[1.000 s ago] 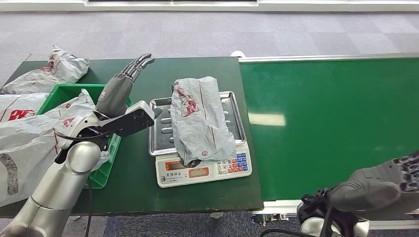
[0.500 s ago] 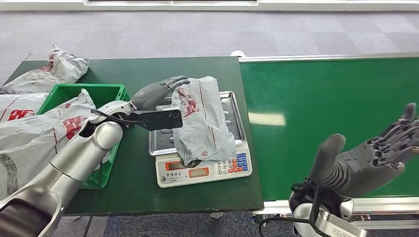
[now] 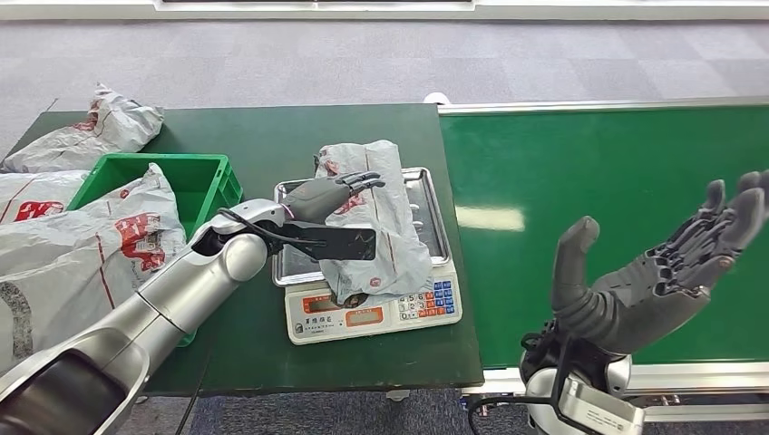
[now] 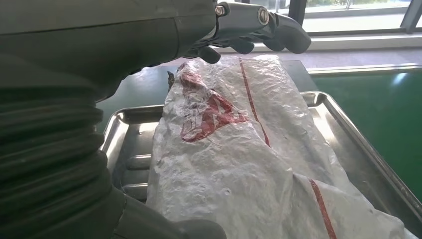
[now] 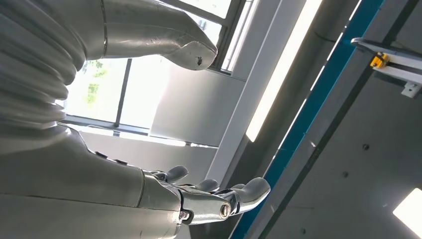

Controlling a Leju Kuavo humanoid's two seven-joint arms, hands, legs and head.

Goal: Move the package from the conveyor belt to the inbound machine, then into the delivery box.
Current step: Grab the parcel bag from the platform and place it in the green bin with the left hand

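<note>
Grey package (image 3: 374, 217) w/ red print lies across the steel tray of the scale (image 3: 372, 313) on a green table (image 3: 272, 362). Left hand (image 3: 331, 192) hovers over the package's left side, fingers apart, holding nothing. Right hand (image 3: 657, 276) is raised palm-up above the green conveyor belt (image 3: 589, 181), fingers spread. Green bin (image 3: 186, 172) w/ more bags at left.
</note>
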